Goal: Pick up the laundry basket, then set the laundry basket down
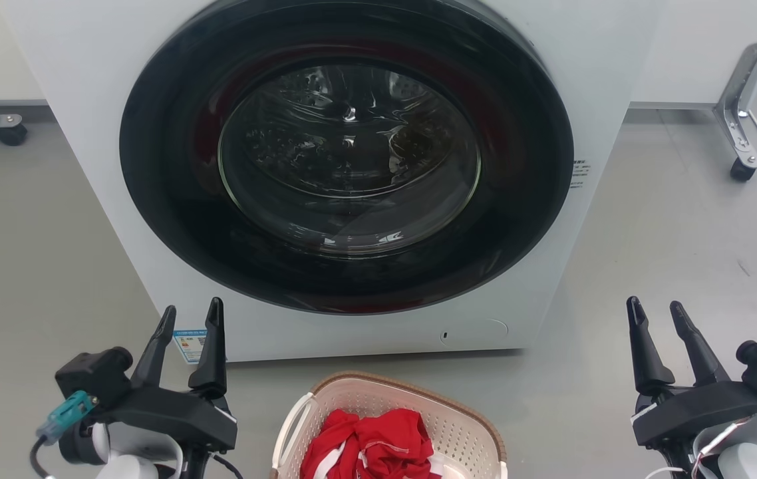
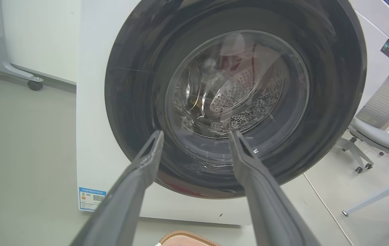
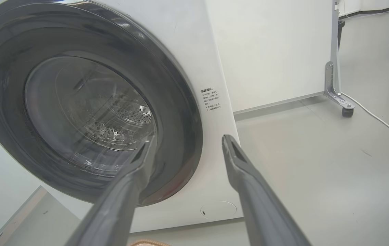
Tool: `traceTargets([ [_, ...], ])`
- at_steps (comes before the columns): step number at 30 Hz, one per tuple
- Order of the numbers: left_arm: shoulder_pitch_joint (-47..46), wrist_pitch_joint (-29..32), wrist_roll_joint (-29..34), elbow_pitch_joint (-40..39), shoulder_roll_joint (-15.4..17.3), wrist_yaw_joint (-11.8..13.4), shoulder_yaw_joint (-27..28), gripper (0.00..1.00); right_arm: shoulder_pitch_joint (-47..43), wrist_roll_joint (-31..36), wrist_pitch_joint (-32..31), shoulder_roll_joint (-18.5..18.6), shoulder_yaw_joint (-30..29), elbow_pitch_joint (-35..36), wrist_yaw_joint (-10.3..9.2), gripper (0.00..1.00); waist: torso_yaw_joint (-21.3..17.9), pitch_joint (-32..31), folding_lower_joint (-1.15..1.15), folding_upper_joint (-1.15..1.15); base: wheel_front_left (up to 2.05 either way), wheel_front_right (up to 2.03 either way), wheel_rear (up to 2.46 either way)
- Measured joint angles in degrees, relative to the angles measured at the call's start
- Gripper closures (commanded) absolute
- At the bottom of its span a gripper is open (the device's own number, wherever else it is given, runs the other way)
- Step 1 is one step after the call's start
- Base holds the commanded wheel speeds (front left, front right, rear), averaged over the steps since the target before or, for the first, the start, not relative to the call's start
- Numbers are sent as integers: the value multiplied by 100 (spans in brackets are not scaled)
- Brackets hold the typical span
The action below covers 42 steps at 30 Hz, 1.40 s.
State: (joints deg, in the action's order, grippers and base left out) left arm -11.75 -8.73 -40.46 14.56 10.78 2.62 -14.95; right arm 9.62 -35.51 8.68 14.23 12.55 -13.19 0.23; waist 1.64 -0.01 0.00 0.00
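Basket (image 1: pixel 461 426) at 6 o'clock in head view, on floor near washer (image 1: pixel 86 100). Carried red clothes (image 1: pixel 368 449). Judged light, stiff plastic, rim firm, perforated wall perhaps a little springy. Best taken by white loop handle (image 1: pixel 289 426) at its 9 o'clock and the opposite side. Flanked by left gripper (image 1: pixel 191 313) at 8 o'clock and right gripper (image 1: pixel 654 307) at 4 o'clock; both spread fully, empty, apart from basket.

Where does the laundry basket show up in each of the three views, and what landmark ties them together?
Head view: basket at bottom centre, red cloth inside, below the washer door.
Left wrist view: a strip of its brown rim at the bottom edge, near centre.
Right wrist view: a sliver of rim at the bottom edge, left of centre.
Shared landmark: the round washer door.
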Motion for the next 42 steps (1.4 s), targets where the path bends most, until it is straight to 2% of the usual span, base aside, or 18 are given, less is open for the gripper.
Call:
traceTargets([
  [15,-3,-307,1017,-26,32,252,-129,0,47,1088,310,155,332,5,-214,0,47,-16,0,0,0,0,0],
  [26,-3,-505,1625,-2,27,402,-189,0,46,1638,555,208,436,-5,-326,0,58,-31,0,0,0,0,0],
  [42,-3,-498,1637,54,-51,447,-110,0,37,1575,560,167,308,-41,-271,0,48,-63,0,0,0,0,0],
])
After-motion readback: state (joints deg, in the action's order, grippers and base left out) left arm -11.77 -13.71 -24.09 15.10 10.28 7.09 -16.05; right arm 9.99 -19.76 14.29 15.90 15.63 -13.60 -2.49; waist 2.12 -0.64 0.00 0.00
